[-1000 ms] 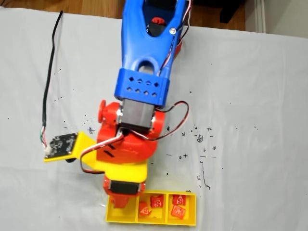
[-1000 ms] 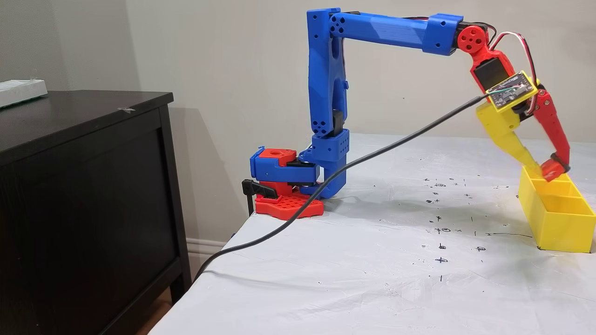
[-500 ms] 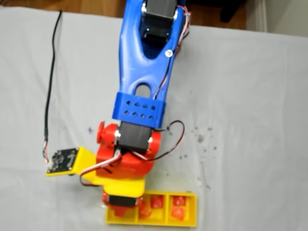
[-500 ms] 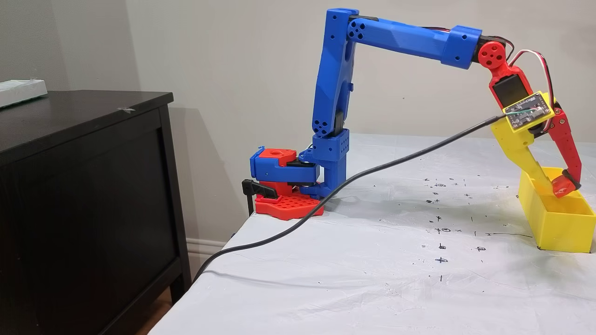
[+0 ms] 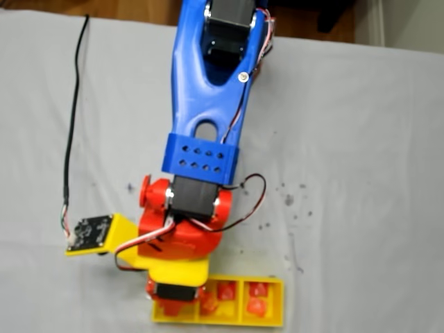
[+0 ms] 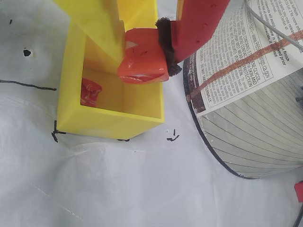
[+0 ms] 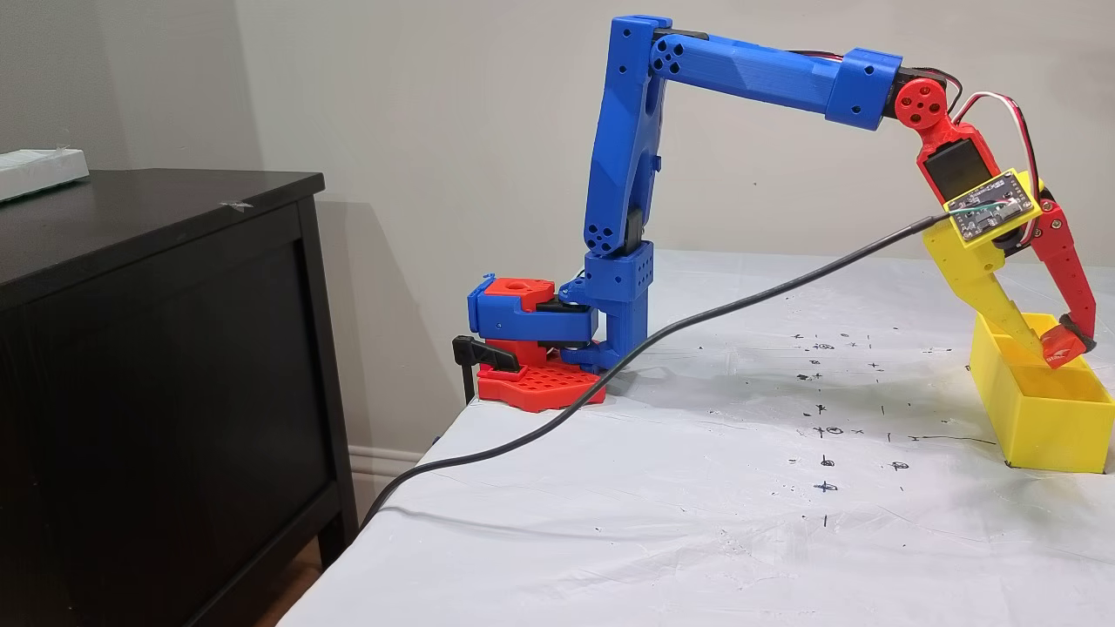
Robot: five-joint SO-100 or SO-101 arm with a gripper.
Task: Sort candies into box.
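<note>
Above the near-left compartment of the yellow box, the gripper pinches a red candy between its yellow finger and its red, black-padded finger. One candy lies on that compartment's floor in the wrist view. Just right of the box in that view stands a round container with a printed paper label, near the box wall but apart from it. From above, the arm's wrist covers the left compartment of the box, while blurred red candies lie in the middle and right compartments. A black cable crosses the white, ink-marked table cover.
</note>
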